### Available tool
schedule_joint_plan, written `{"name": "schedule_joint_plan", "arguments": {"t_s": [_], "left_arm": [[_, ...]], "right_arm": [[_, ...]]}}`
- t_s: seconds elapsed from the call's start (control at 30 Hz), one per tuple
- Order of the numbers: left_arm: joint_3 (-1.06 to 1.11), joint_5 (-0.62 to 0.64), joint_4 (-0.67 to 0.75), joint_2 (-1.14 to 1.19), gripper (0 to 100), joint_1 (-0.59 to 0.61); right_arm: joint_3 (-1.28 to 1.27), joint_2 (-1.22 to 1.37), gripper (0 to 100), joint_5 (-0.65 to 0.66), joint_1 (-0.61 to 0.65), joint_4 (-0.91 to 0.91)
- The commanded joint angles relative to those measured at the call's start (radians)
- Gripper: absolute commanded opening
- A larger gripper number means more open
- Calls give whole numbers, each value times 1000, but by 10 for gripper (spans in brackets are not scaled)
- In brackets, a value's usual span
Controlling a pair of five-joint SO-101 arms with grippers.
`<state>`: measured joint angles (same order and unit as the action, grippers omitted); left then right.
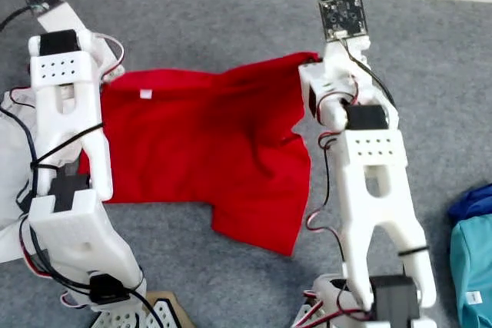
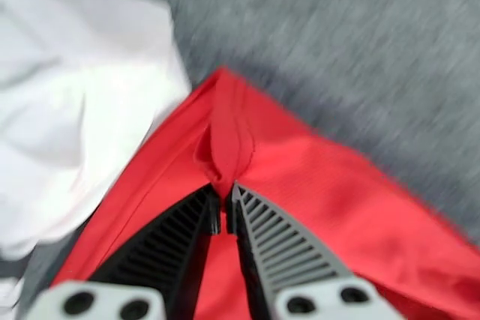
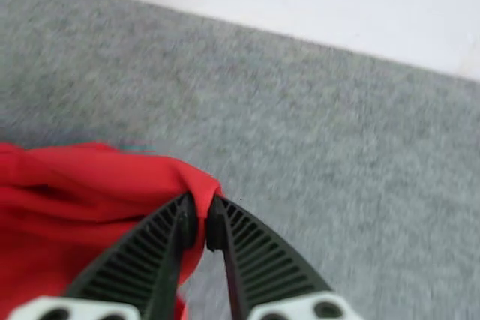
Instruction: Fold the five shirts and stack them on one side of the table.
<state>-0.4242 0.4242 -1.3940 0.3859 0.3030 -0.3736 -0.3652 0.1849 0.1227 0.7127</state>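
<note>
High view shows the red shirt's far edge held up off the grey desk (image 1: 231,28) between the two arms and its near part lying on it, with one lower flap reaching out past the rest toward the near edge and creases across the middle. In the left wrist view the left claw (image 2: 223,207) is all but closed, its tips pinching a small ridge of red fabric at the shirt's far corner on that side, right against a crumpled white shirt (image 2: 75,103). In the right wrist view the right claw (image 3: 197,222) is closed down on the red hem at the opposite far corner, with bare desk beyond it. A blue shirt (image 1: 473,201) and a teal shirt (image 1: 473,266) sit at the desk's right edge, well apart from the red one; whether they are folded I cannot tell. My read is that a fold on the red shirt is just starting, with both far corners gripped and nothing turned over yet. The next move likely calls for both claws to carry the far edge toward the near one evenly, cloth taut between them; if one grip slips or one arm leads, the fold lands skewed, and the left corner could drag the white shirt along
</note>
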Motion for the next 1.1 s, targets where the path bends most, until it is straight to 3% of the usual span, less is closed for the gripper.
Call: {"name": "schedule_joint_plan", "arguments": {"t_s": [0.0,0.23,0.37,0.7,1.07], "left_arm": [[1,-21,-71,-15,6,18],[56,-41,-147,-119,6,50],[265,-64,-129,-321,6,53],[975,-114,204,-754,6,113],[1205,-193,358,-797,7,225]], "right_arm": [[47,-102,6,-12,39,136],[-38,-203,6,-15,76,262],[-150,-323,6,-15,90,262],[-486,-608,6,-8,90,268],[-789,-786,6,-6,117,269]]}}
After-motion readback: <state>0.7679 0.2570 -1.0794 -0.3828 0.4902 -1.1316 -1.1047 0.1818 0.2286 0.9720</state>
